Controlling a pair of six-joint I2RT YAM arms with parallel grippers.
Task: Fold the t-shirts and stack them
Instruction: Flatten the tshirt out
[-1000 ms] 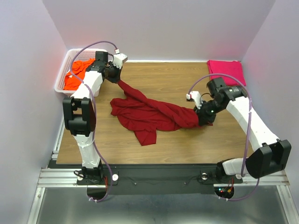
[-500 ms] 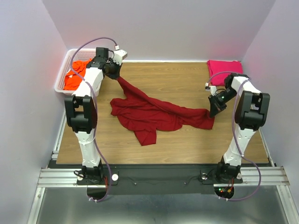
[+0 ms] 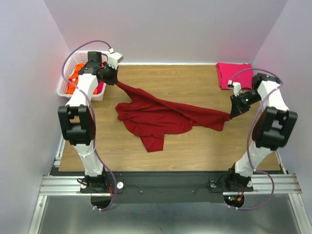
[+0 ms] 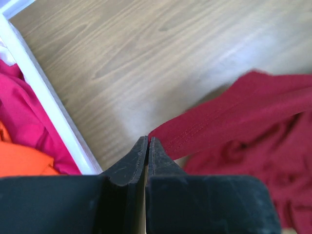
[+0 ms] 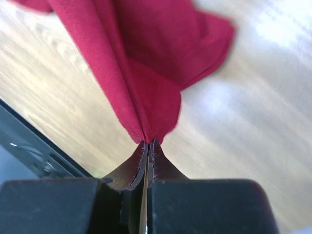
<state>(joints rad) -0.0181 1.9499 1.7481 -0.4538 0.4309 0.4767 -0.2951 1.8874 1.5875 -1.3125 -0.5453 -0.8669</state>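
Pale walls (image 3: pixel 170 29) are set round a wooden table (image 3: pixel 195 146), and across it the dark red t-shirt (image 3: pixel 161 117) is stretched in a crumpled band from the far left toward the right edge. One end is pinched by the left gripper (image 4: pixel 147 141), whose jaws are pressed together on a stitched hem. The other end is clenched by the right gripper (image 5: pixel 147 143), and a gathered corner of cloth fans out from its closed jaws. Between the two holds a taut ridge is formed, while the lower part is left slack and bunched on the wood.

The cloth is judged soft, light and limp, so sagging and wrinkling are to be expected wherever it is not supported. A thin pinch may be slipped out of. Hems, corners and shoulder seams are judged the best places to take hold, since the stitching gives more thickness.

A folded magenta-pink t-shirt (image 3: pixel 235 74) is laid at the far right corner, apart from the red one. At the far left, an orange t-shirt (image 3: pixel 75 83) and a pink t-shirt (image 4: pixel 22 112) are held in a white lattice basket (image 3: pixel 62 87).
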